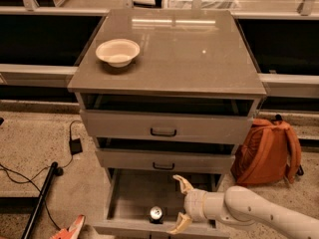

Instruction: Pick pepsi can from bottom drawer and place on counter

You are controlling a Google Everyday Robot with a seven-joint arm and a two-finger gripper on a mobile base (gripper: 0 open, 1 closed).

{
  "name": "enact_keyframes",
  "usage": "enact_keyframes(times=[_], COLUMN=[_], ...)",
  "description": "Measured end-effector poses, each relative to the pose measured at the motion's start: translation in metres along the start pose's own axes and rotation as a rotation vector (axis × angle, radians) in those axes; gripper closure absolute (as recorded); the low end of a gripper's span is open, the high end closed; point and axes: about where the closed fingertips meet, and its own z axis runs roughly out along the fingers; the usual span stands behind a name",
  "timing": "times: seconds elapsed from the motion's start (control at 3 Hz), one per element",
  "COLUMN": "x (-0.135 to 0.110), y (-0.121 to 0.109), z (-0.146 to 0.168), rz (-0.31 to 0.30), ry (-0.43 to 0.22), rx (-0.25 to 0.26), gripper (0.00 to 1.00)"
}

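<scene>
Hand [180,204] just right of pepsi can [156,213], fingers [182,184] spread apart. Can upright in bottom drawer [132,193]. Probably light, stiff, slick; pinch mid-body sidewalls.

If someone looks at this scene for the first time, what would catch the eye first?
Probably the pale gripper, open, reaching into the pulled-out bottom drawer just right of the pepsi can. Next, the white bowl on the counter, left side, and the orange backpack on the floor at right.
</scene>
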Motion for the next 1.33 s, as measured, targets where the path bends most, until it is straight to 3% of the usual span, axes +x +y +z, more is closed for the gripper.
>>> enact_keyframes(times=[0.33,0.67,1.0,1.33], x=[0.013,0.057,0.092,0.124], y=[-0.007,-0.022,-0.028,-0.025], z=[0.019,0.065,0.099,0.134], rz=[0.005,0.042,0.079,0.105], ry=[-0.008,-0.022,-0.011,-0.005], rx=[0.012,0.046,0.043,-0.018], gripper=[0.0,0.0,0.0,0.08])
